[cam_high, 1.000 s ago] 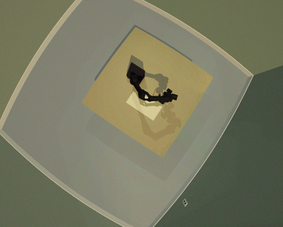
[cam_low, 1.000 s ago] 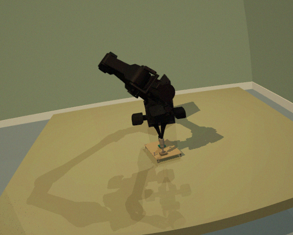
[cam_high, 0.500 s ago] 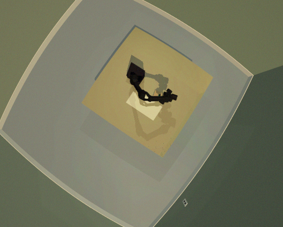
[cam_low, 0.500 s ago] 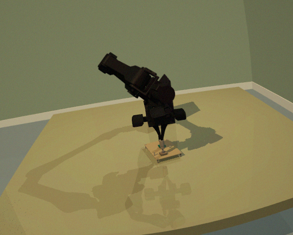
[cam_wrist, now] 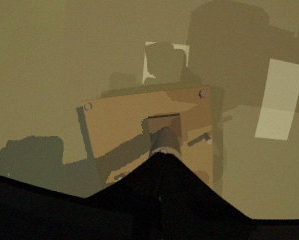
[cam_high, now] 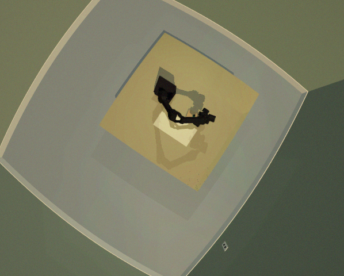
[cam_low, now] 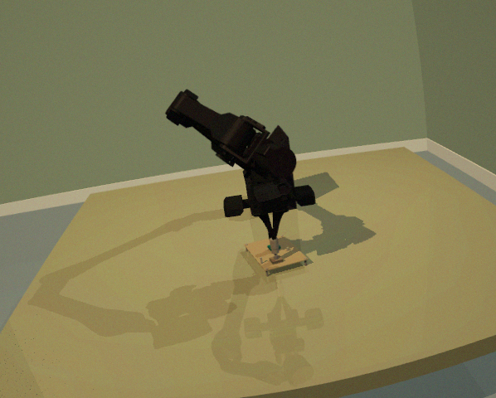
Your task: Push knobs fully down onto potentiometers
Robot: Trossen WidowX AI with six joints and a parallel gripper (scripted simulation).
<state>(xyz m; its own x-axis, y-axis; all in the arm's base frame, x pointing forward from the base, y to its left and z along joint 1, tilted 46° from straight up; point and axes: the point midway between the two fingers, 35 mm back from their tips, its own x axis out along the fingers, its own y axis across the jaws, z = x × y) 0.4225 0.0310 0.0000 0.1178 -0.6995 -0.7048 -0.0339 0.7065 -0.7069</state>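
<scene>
While end effector (cam_low: pixel 273 238) (cam_wrist: pixel 164 160) blocks knob (cam_low: pixel 274 245) (cam_wrist: pixel 166 142), pale patch (cam_high: pixel 175 131) lights table (cam_high: pixel 142 118) (cam_low: pixel 394 274).

The board (cam_high: pixel 190 112) (cam_low: pixel 293 258) (cam_wrist: pixel 116 127) is thin, flat and orange-tan, and it stands level on short legs on the table (cam_high: pixel 225 89) (cam_low: pixel 410 222) (cam_wrist: pixel 34 55). One potentiometer (cam_low: pixel 276 259) (cam_wrist: pixel 164 123) is a low, brownish block near one edge of the board, and the grey, round knob (cam_low: pixel 274 245) (cam_wrist: pixel 165 142) stands upright above it, with a gap between them. Behind this knob is a teal part (cam_low: pixel 269 247), mostly hidden, so the second knob and its seating I cannot tell.
</scene>
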